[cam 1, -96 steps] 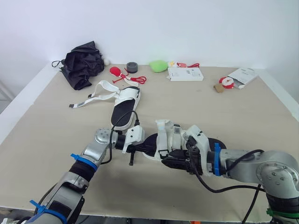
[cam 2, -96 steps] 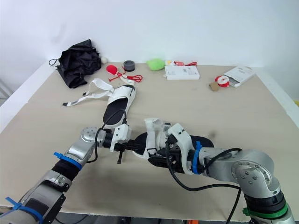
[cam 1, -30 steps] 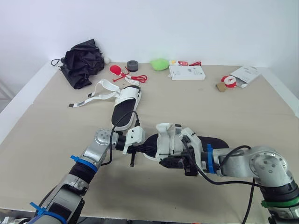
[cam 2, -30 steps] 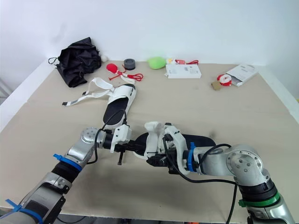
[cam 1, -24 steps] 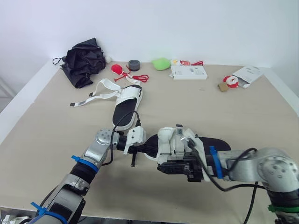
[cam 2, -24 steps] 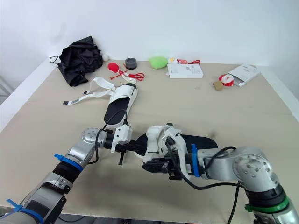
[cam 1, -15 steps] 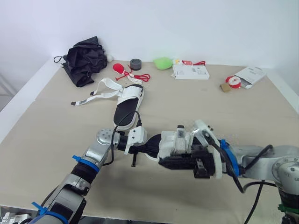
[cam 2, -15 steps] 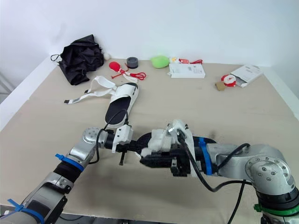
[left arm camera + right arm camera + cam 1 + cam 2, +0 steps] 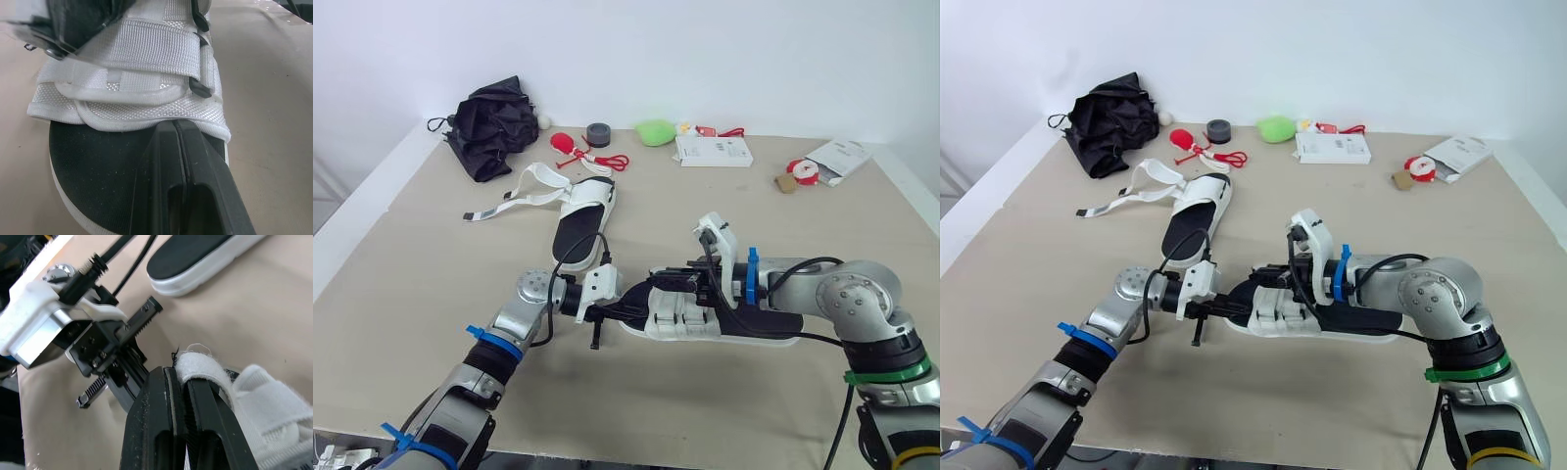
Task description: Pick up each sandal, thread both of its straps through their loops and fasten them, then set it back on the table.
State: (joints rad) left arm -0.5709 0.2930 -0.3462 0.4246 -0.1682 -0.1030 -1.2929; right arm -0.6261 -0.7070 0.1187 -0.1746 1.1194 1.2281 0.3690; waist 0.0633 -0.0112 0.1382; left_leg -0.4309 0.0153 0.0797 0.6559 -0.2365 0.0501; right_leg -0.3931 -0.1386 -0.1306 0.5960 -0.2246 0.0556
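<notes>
While the near sandal point(image 9: 759, 328) lies flat on the table point(image 9: 822, 235), sole down in front of the robot, both grippers are at it. The left gripper point(image 9: 175, 128) comes in from the end nearer the left arm. Its two black fingers are pressed together with nothing between them, lying on the black footbed just short of the white straps. The right gripper point(image 9: 177, 378) reaches across from the other side, above the strapped part. Its fingers are nearly closed, and the tip of a white strap point(image 9: 198, 363) looks pinched between them – though I can't quite see how firmly. Farther back, well apart, the second sandal point(image 9: 582, 211) rests on the table with its loose straps point(image 9: 524, 191) sprawled out toward the robot's left. Along the far edge sit a black bundle point(image 9: 489, 127), a grey roll point(image 9: 598, 132) and a white box point(image 9: 713, 150).
</notes>
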